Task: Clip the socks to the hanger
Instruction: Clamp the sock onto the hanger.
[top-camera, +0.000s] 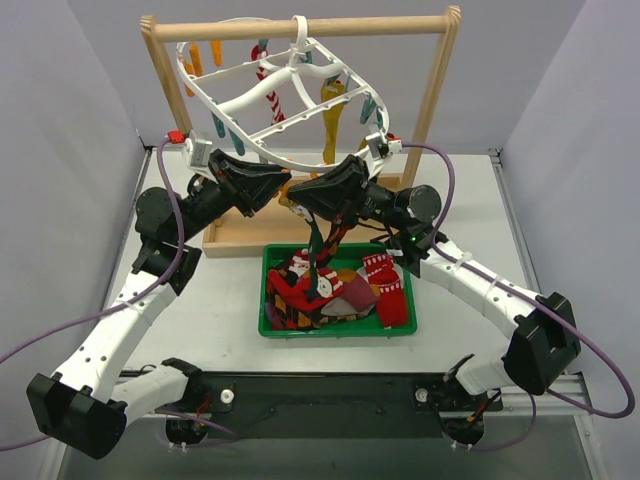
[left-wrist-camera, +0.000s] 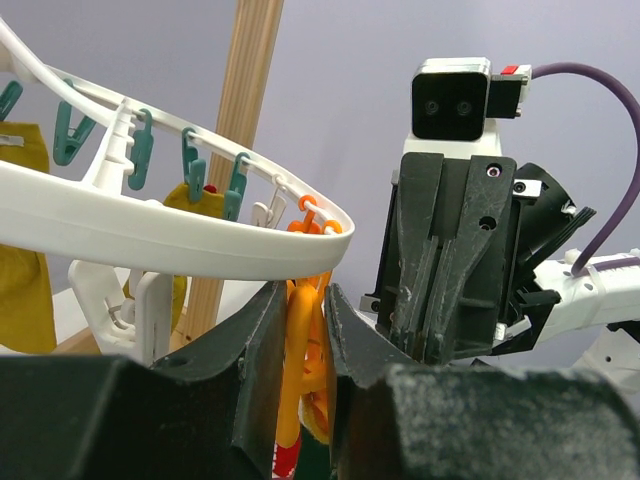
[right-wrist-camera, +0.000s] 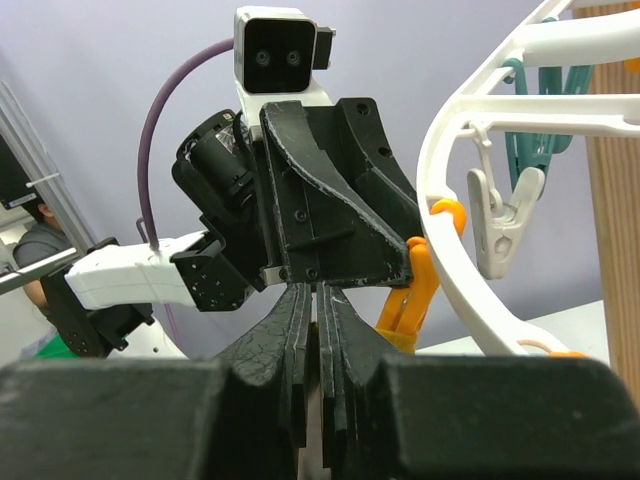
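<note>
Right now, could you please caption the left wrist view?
Left end effector grips an orange clip under the hanger rim.

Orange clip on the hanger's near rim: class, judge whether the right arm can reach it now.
Probably yes: the right pincer sits close beside the orange clip, nothing between. The left pincer, clamped on that clip, crowds the space.

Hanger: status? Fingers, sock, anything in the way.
Left fingers pinching orange clip on hanger rim. Right fingers shut on dark sock, tail dangling into green bin. Clip mouth hidden, nothing blocking seen.
</note>
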